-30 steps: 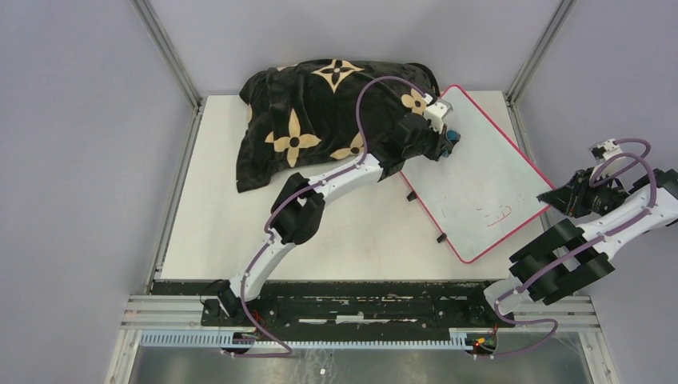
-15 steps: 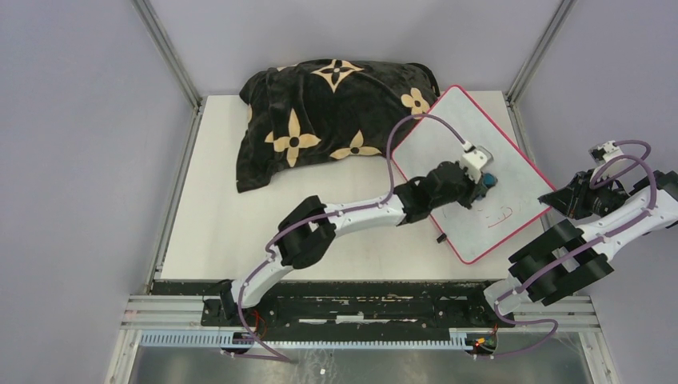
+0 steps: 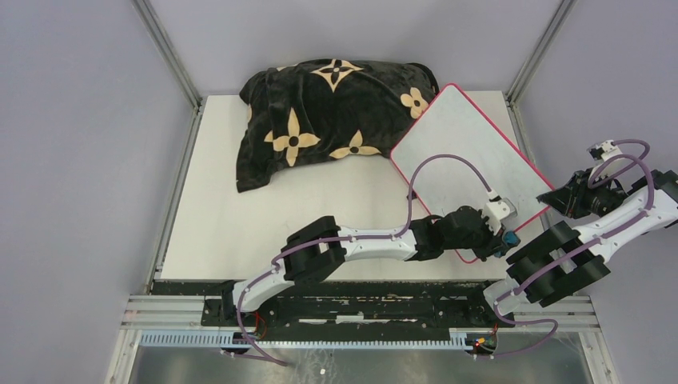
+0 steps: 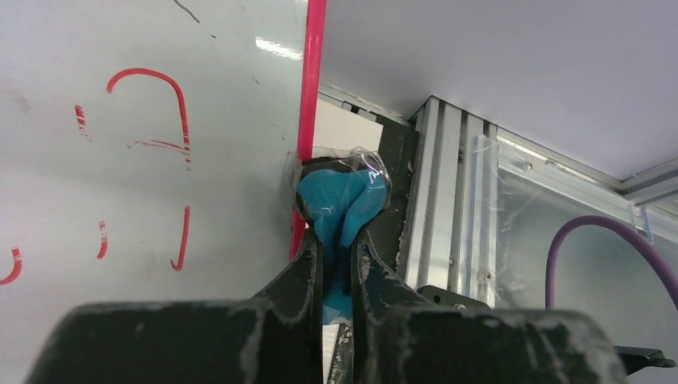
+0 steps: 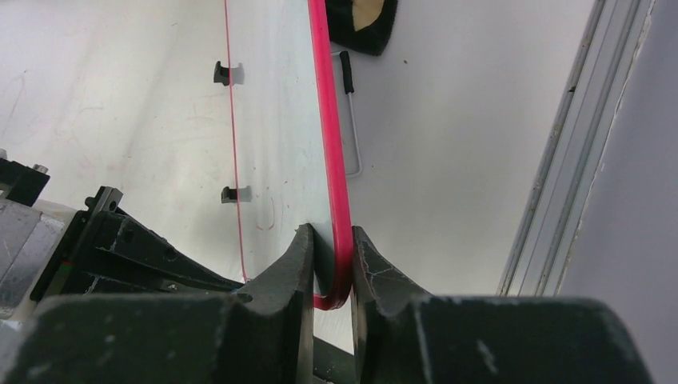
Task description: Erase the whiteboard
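Left gripper [image 4: 337, 244]: pinching blue wad [image 4: 342, 196] at whiteboard [image 4: 96, 208] rim
Right gripper [image 5: 332, 240]: clamped on whiteboard corner
Red marks [image 4: 183, 112]: on whiteboard

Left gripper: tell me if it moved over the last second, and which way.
Yes. The left gripper, shut on a blue pad, swept from the whiteboard's far corner by the pillow to its near corner.

Pillow [image 3: 320, 112] at table [image 3: 224, 208] rear, whiteboard [image 3: 464, 152] just beside it, to R.
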